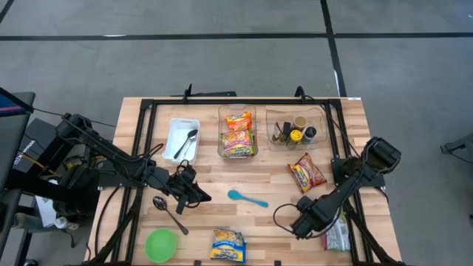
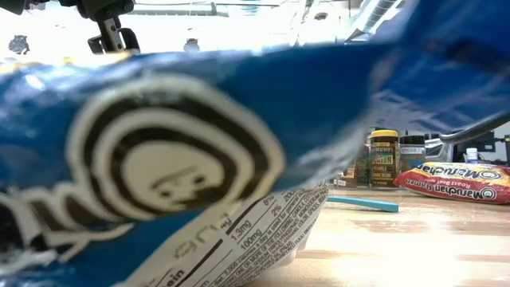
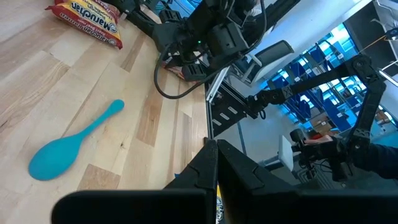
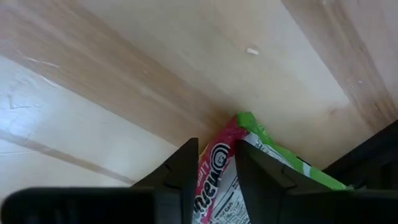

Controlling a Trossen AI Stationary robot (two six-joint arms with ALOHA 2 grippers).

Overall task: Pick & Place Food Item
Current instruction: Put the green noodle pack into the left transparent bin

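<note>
The right gripper (image 4: pixel 214 163) is closing on the corner of the green-edged packet (image 4: pixel 261 158); the packet runs back under the wrist, away from the bins (image 1: pixel 236 131); the left gripper (image 1: pixel 194 192), pressed together, waits by the blue spoon (image 1: pixel 247 197).

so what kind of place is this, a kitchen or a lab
Probably a robotics lab or workshop, not a kitchen: a wooden table stands on a bare concrete floor marked with tape lines, and more robot arms on stands fill the room behind.

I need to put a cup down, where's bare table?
Free: the wood between the teal spoon and the bins, and beside the red noodle pack. Crowded: the front edge, around the green bowl and blue pack.
</note>
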